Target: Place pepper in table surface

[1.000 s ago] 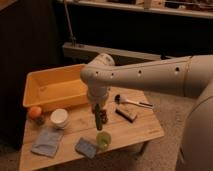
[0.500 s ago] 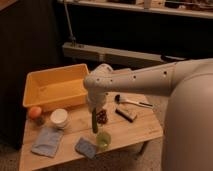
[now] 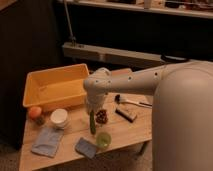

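The pepper (image 3: 92, 123) is slim and dark green. It hangs upright under my gripper (image 3: 92, 109), with its tip close to or on the table surface (image 3: 125, 131), a light wooden plank top. The gripper is opening at the pepper's upper end, over the middle of the table. It is just left of a dark red clustered item (image 3: 102, 116) and above a small light-green cup (image 3: 103, 139). My arm's elbow (image 3: 100, 82) hides the gripper's upper part.
A yellow bin (image 3: 35, 82) fills the back left. An orange (image 3: 35, 112) and a white cup (image 3: 60, 118) stand at the left. A blue cloth (image 3: 47, 142) and a blue sponge (image 3: 86, 147) lie at the front. A black block (image 3: 126, 114) and a white-handled tool (image 3: 131, 102) lie at the right.
The gripper has come down and a little to the left with the pepper. The pepper now hangs lower, near the tabletop. The forearm fills more of the right side.
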Robot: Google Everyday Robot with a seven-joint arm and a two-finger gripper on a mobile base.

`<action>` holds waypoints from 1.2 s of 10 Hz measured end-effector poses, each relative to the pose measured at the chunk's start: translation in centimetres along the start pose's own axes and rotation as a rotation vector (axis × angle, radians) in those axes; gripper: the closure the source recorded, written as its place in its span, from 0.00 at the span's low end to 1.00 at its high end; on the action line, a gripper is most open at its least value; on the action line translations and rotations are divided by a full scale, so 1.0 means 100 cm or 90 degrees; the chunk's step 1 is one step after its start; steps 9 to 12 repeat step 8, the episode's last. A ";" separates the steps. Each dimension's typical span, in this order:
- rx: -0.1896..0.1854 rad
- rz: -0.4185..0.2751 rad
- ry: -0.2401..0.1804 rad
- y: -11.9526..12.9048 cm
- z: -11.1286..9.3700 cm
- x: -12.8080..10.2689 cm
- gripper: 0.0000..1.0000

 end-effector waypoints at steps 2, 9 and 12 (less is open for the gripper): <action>-0.077 -0.030 0.017 0.013 0.006 0.003 0.35; -0.075 -0.105 0.085 0.046 0.026 0.009 0.20; -0.075 -0.105 0.085 0.046 0.026 0.009 0.20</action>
